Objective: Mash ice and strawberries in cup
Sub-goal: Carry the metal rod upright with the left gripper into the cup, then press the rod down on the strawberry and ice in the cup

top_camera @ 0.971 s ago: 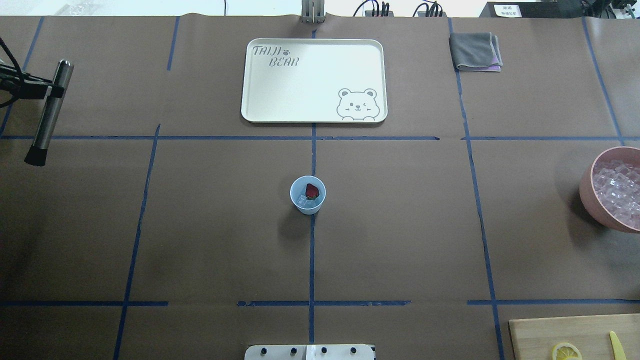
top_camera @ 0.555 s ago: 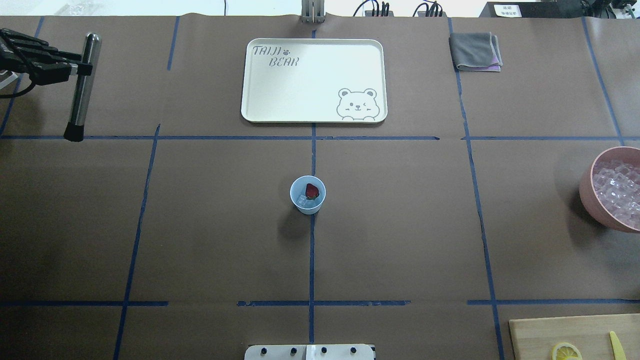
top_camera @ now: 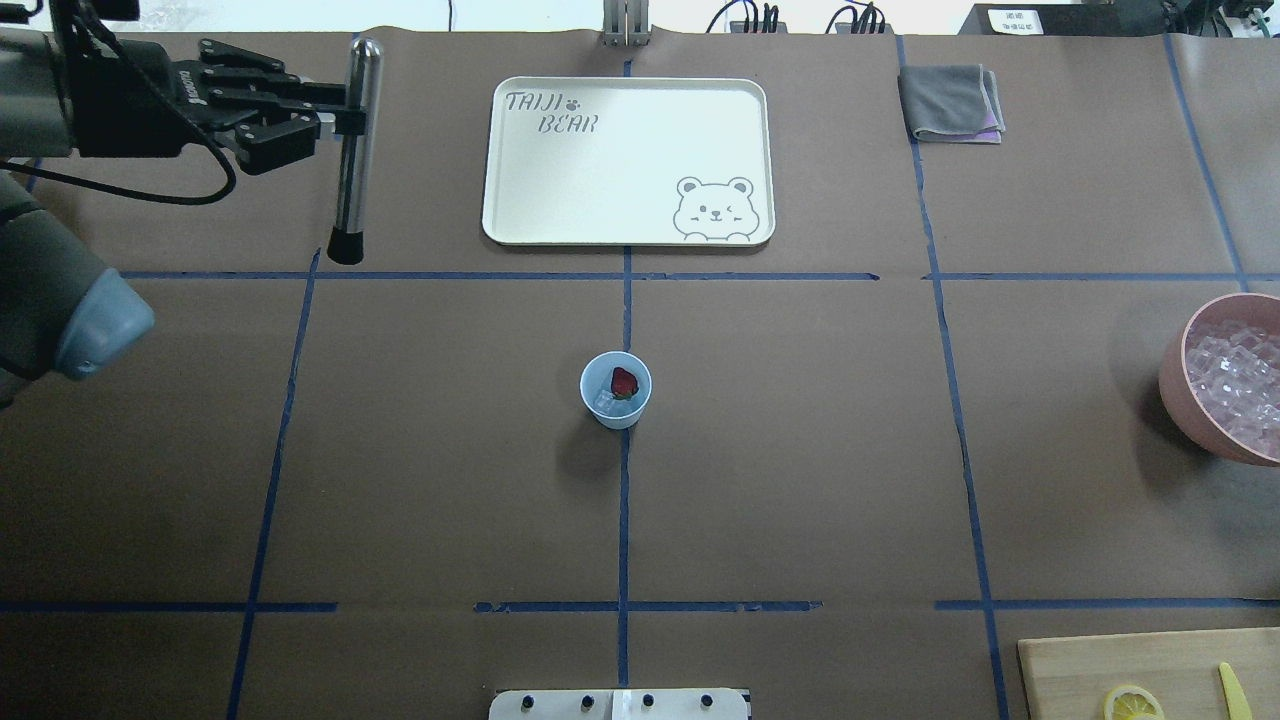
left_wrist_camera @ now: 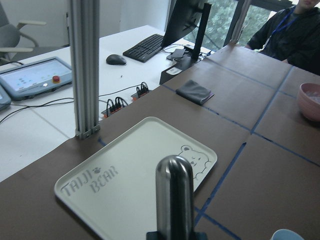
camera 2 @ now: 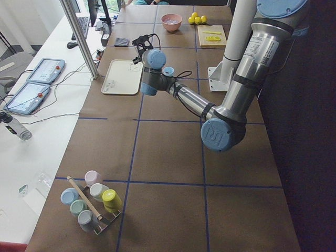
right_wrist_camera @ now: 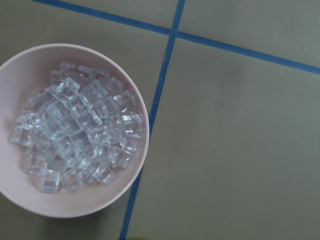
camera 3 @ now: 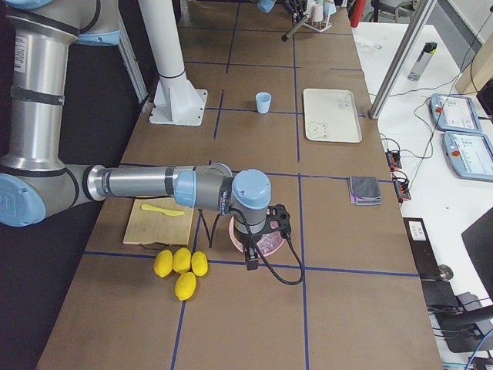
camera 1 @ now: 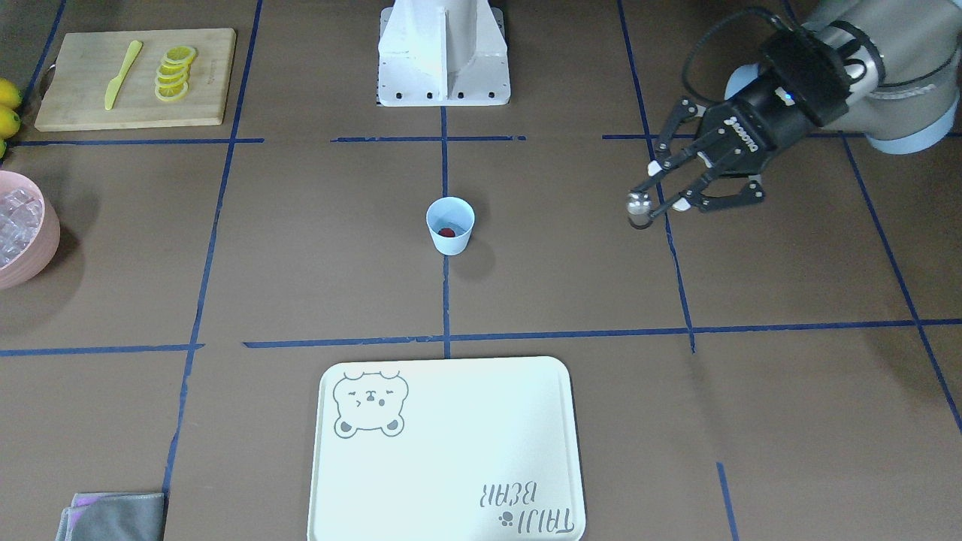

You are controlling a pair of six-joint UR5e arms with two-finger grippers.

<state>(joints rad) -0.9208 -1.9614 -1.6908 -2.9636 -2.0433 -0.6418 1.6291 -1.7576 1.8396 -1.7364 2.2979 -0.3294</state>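
The pale-blue cup (top_camera: 615, 392) stands at the table's centre on a blue tape line. Inside it lie a red strawberry (top_camera: 623, 381) and an ice cube (top_camera: 604, 402). The cup (camera 1: 450, 225) also shows in the front view with the strawberry (camera 1: 446, 232) at its bottom. My left gripper (top_camera: 345, 110) is at the back left, well away from the cup, shut on a steel muddler (top_camera: 352, 150) with a black tip. From the wrist, the muddler (left_wrist_camera: 174, 200) rises in front of the tray. My right gripper hangs over the pink bowl; it is open.
A white bear tray (top_camera: 628, 160) lies behind the cup, with a grey cloth (top_camera: 950, 102) to its right. The pink bowl (top_camera: 1172, 385) of ice cubes (right_wrist_camera: 75, 130) sits at the right edge. A cutting board (camera 1: 135, 75) carries lemon slices and a yellow knife.
My left arm has swung right along the back of the table, carrying the muddler from the far left edge to just left of the tray. Cup and contents have not moved.
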